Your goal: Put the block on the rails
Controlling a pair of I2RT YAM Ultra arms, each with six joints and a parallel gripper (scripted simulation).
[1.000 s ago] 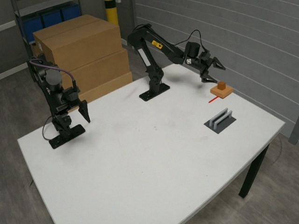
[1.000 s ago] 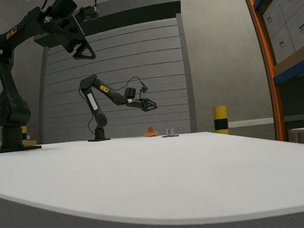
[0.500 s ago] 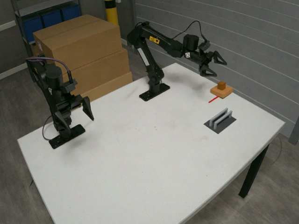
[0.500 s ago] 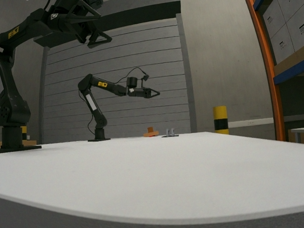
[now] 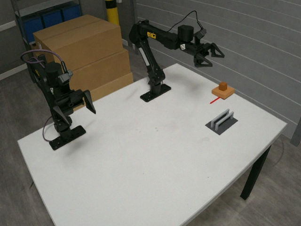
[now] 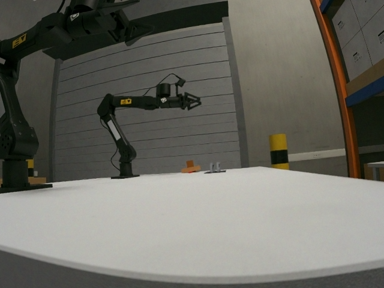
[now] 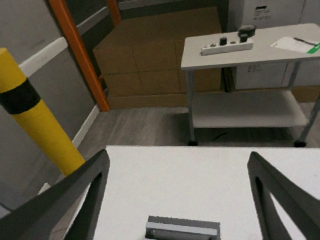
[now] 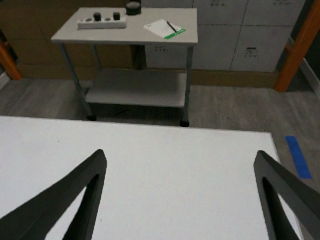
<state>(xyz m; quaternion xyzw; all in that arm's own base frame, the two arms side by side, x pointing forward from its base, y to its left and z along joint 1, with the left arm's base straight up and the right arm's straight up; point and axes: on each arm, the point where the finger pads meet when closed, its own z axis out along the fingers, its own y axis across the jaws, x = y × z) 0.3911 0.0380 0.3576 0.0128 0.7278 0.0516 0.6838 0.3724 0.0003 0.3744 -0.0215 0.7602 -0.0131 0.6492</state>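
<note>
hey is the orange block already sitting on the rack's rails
No, the block sits on the tabletop, beside the rack.
</note>
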